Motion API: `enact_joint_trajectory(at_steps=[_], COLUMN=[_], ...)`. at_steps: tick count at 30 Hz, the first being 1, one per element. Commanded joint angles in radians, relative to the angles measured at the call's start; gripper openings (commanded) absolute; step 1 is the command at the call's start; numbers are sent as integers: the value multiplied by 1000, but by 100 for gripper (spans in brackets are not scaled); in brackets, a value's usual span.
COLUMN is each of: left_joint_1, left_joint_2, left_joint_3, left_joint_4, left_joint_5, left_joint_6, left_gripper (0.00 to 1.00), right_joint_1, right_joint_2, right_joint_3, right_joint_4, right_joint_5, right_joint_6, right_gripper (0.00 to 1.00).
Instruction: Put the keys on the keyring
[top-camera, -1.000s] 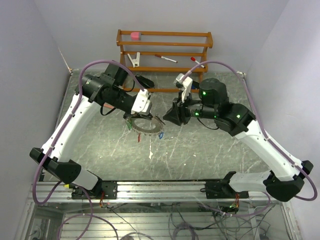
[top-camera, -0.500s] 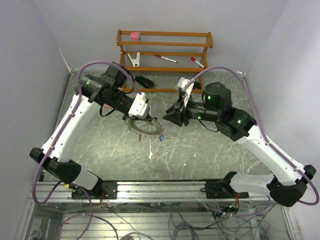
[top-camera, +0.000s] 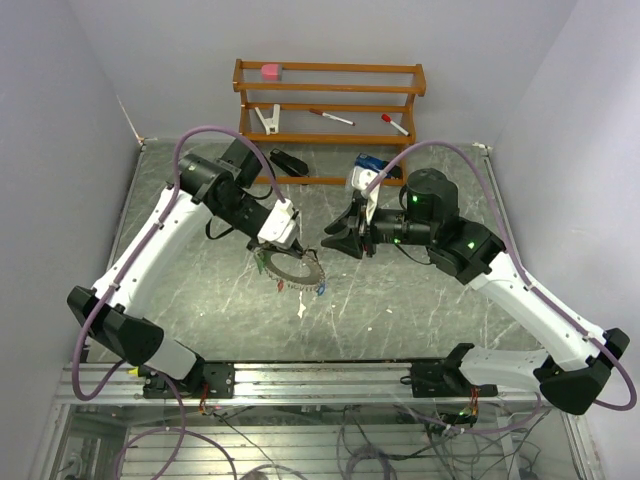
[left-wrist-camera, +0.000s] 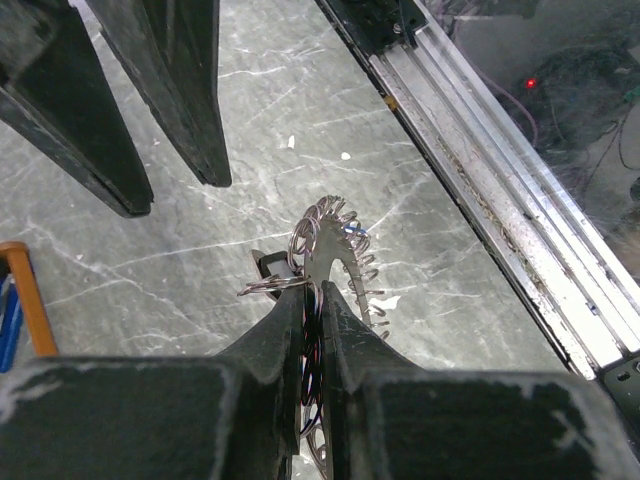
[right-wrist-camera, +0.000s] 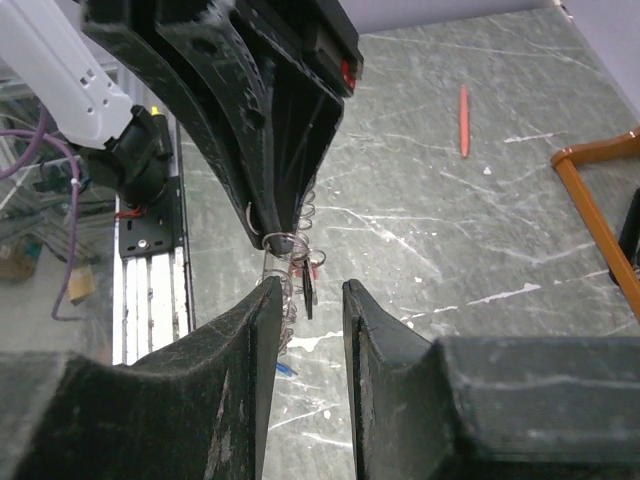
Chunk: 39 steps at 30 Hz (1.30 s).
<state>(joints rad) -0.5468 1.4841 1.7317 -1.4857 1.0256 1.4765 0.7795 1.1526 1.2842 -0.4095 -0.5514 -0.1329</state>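
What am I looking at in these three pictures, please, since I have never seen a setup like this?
These are two robot arms bolted to the near edge of a grey marbled table. The wide picture comes from a fixed camera above and behind them; the other two come from a camera on each wrist, looking along its own fingers. The left gripper is shut on the keyring, a thin toothed metal ring with small tagged keys dangling from it. The right gripper is open, close in front of the ring. At the back stands a wooden rack holding pens and a white clip.
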Motion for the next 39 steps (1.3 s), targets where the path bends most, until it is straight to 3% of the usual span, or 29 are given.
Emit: enact_joint_trajectory(at_steps=[1, 18, 39], left_joint_1=[-7, -67, -81], left_joint_2=[6, 6, -5], left_joint_3=[-24, 3, 8], left_joint_4=[-7, -6, -8], left_joint_5=[70, 85, 57], left_joint_6=[69, 7, -8], left_gripper=[10, 10, 9], right_joint_1=[-10, -8, -26], right_joint_2=[-12, 119, 165], right_joint_3=[19, 75, 122], right_joint_4=[22, -27, -178], right_joint_5=[-80, -306, -375], right_joint_6=[-2, -14, -45], right_gripper=[30, 29, 20])
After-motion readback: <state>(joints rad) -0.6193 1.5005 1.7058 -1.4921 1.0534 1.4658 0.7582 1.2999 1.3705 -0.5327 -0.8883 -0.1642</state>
